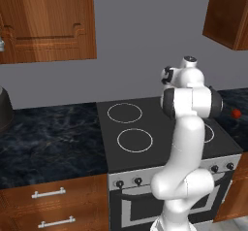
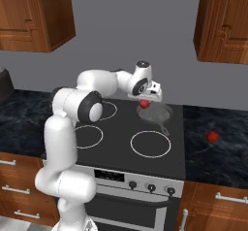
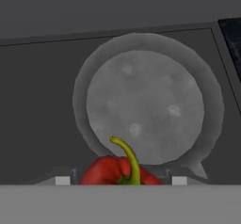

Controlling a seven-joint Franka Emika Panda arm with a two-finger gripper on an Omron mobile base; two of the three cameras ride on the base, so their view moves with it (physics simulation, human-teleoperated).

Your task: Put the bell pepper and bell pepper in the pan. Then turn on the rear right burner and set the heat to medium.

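Note:
My gripper [image 2: 144, 100] hangs over the back right of the black cooktop [image 2: 121, 147], shut on a red bell pepper [image 2: 144, 104]. In the hand view this pepper [image 3: 117, 170] sits between the fingertips [image 3: 62, 180], its green stem curling upward. Straight below lies the round grey pan [image 3: 146, 105], its inside bare. The pan [image 2: 160, 113] covers the rear right burner, and its thin handle points toward the front. The second bell pepper [image 2: 212, 137] rests on the dark counter right of the stove, also visible past my arm [image 1: 236, 113].
Three white burner rings show: the front right [image 2: 150, 143] and the two left ones [image 1: 124, 112] [image 1: 135, 140]. Knobs [image 2: 151, 188] line the stove front. A big dark pot [image 1: 4, 109] stands on the left counter. Wooden cabinets [image 2: 223, 26] hang overhead.

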